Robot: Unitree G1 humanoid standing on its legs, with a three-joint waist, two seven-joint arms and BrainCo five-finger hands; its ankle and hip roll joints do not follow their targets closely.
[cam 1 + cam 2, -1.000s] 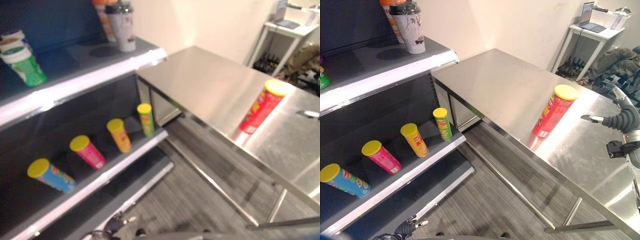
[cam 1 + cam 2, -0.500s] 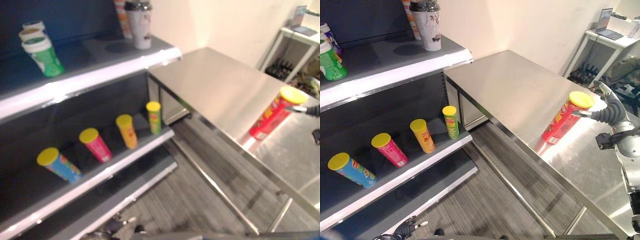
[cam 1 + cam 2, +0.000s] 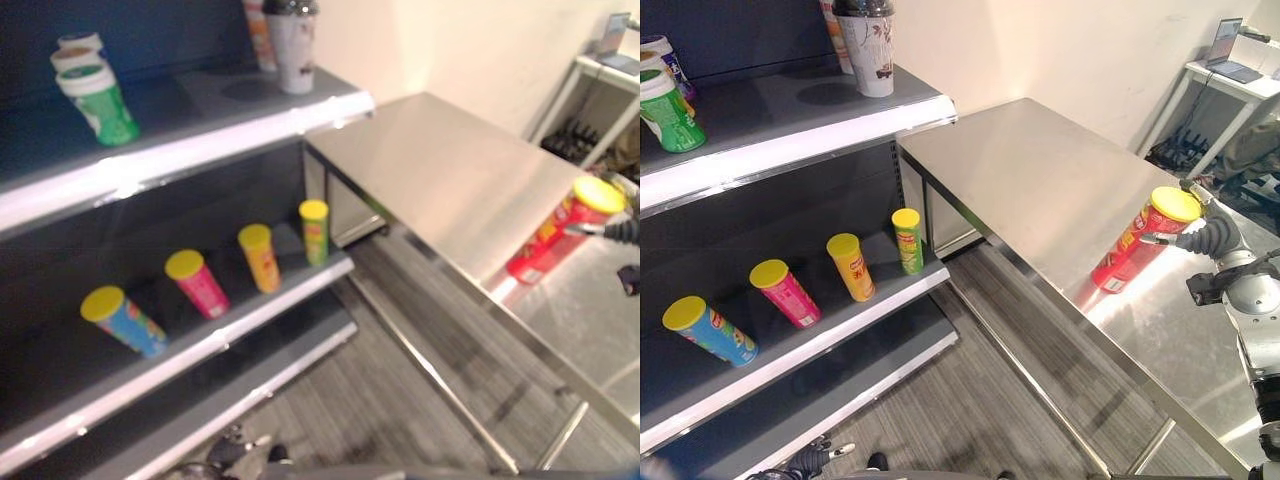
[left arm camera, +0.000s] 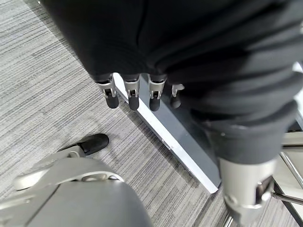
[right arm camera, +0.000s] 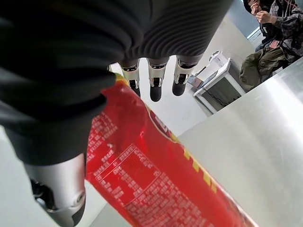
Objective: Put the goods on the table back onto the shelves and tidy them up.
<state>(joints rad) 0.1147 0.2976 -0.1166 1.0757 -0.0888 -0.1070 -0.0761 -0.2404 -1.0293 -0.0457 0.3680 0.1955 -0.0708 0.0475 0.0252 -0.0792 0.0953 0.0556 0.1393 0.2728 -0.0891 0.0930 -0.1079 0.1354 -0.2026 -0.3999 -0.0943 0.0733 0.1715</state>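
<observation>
Left eye view: we see the red crisp tube [image 3: 558, 228] with its yellow lid standing on the steel bench [image 3: 450, 170], near the bench's front edge, with the right robot hand [image 3: 620, 232] at its upper part. On the lower shelf [image 3: 250, 315] stand four smaller tubes.

Right eye view: we find the right robot hand touching the tube just under the lid, fingers reaching round it. The upper shelf [image 3: 800, 125] carries cups.

Left wrist view: our left robot hand [image 4: 142, 92] hangs over the floor, fingers relaxed and holding nothing.

Right wrist view: the tube lies between thumb and straight fingers, not yet clamped. We judge it light, stiff but crushable, with a slick wall; grip mid-body gently.
</observation>
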